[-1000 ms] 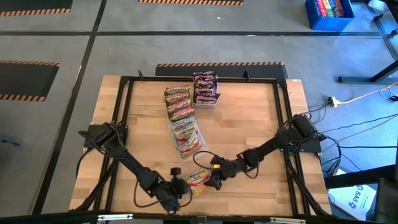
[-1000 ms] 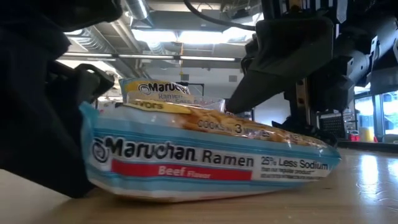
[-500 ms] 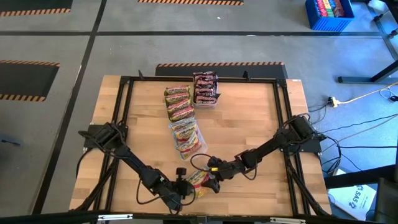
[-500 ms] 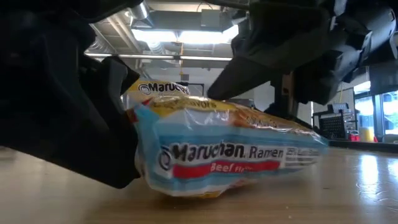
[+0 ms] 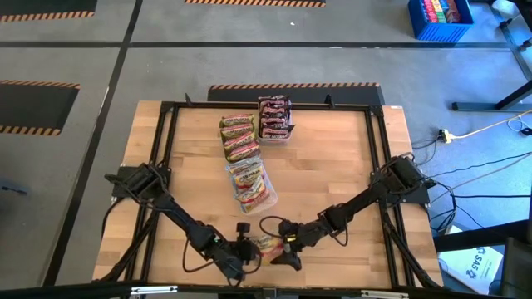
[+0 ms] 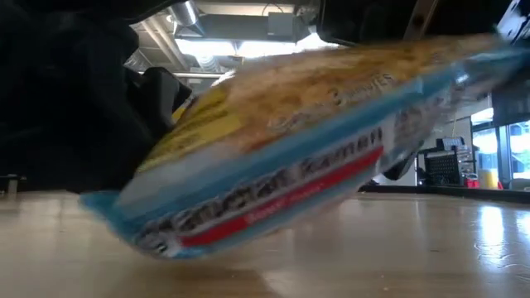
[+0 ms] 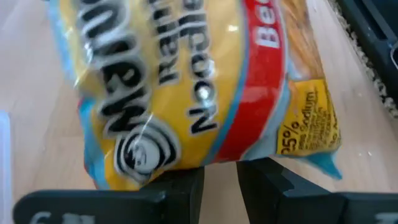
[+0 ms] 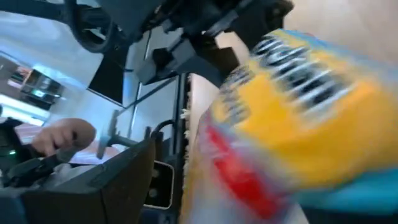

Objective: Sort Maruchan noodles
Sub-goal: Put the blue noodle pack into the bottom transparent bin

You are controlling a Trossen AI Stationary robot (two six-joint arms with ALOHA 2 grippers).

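From above, both arms crowd the table's near edge and all but hide the yellow-and-pale-blue plastic Maruchan noodle packet (image 5: 266,243) between them. The low view shows it tilted, one end raised. The left gripper (image 7: 219,186) is at its edge — visible only in the left wrist view. The right gripper (image 5: 283,256) holds it, fingers spread wide around it.

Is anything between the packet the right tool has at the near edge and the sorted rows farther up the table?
Yes, parts of the arms. The beef ramen packet sits held in the right tool, with the left tool beside it. The right arm's cable loop and the top of the left tool lie over the bare table between it and the nearest row of packets.
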